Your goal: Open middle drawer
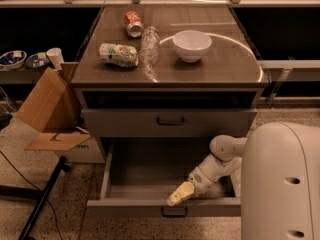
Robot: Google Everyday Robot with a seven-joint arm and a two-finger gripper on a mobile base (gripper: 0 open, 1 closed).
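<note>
The middle drawer is a wide grey drawer with a low front and a small black bracket handle. It stands pulled out from the cabinet, and its plain grey inside holds nothing. My gripper reaches down from the right over the inside of the drawer's front edge, just above the handle. My white arm runs back to my body at the lower right.
A closed grey drawer sits above the open one. On the cabinet top lie a white bowl, a clear bottle, a red can and a green-white can. A cardboard box and a black stand leg are at the left.
</note>
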